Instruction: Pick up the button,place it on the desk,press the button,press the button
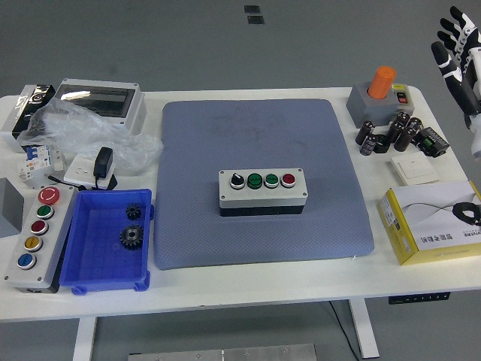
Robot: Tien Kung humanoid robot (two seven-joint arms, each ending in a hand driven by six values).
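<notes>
A grey button box (262, 191) sits in the middle of a blue-grey mat (259, 180) on the white table (248, 289), lying flat with its long side running left to right. Its top carries a black knob at the left, two green buttons in the middle and a red button at the right. Nothing touches it. The right robot hand (460, 45) is high at the picture's upper right edge, beyond the table's far right corner and well apart from the box; its fingers are spread and hold nothing. On the right part of the table stand a grey block with an orange button (383, 80), a cluster of small black cylinders (387, 133) just in front of it, a white wall switch (414, 168) and a yellow cardboard box (431, 222) near the front edge. On the left part lie a blue tray (107, 244) with two black gears (132, 229) in it, a long grey control box (35, 237) with red, green, red, yellow and blue buttons beside the tray, a white power adapter with a black plug (94, 168), a crumpled clear plastic bag (90, 135) and a grey enclosure with a clear lid (101, 99) at the far edge.
</notes>
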